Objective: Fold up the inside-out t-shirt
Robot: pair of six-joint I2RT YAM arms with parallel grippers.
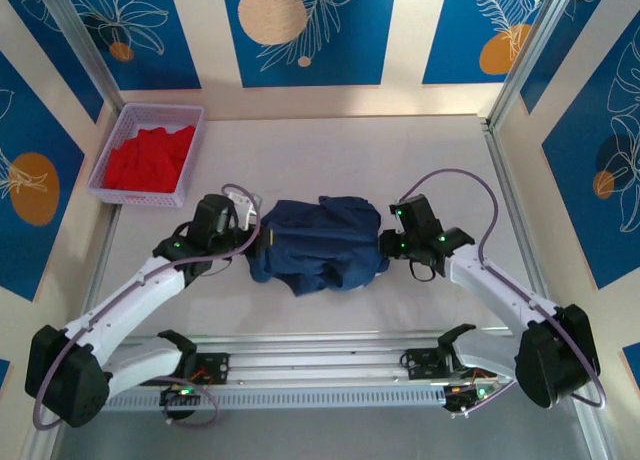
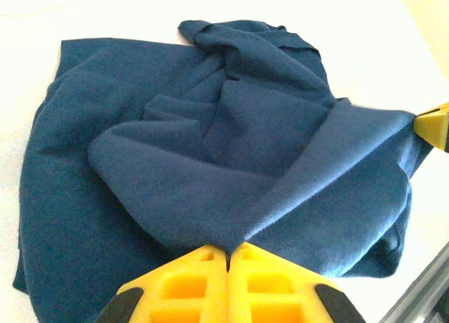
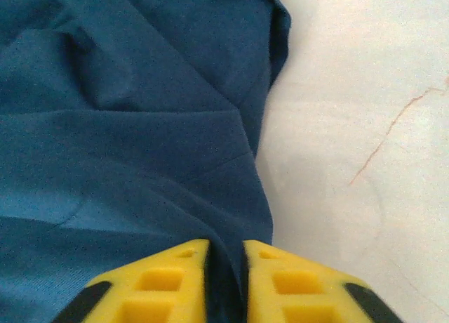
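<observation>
- Bunching in the inside-out t-shirt point(image 1: 322, 245) likely explains opposite-side holds, to spread it
- left gripper point(image 2: 228, 250) clamped on a fold
- right gripper point(image 3: 226, 248) narrow around cloth, grip unclear

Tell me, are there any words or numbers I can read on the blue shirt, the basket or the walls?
There are no words or numbers to read here.
On the t-shirt: no print or label shows, just plain navy cloth.
On the basket: no text.
On the wall panels: leaf and circle pictures, no writing.
</observation>
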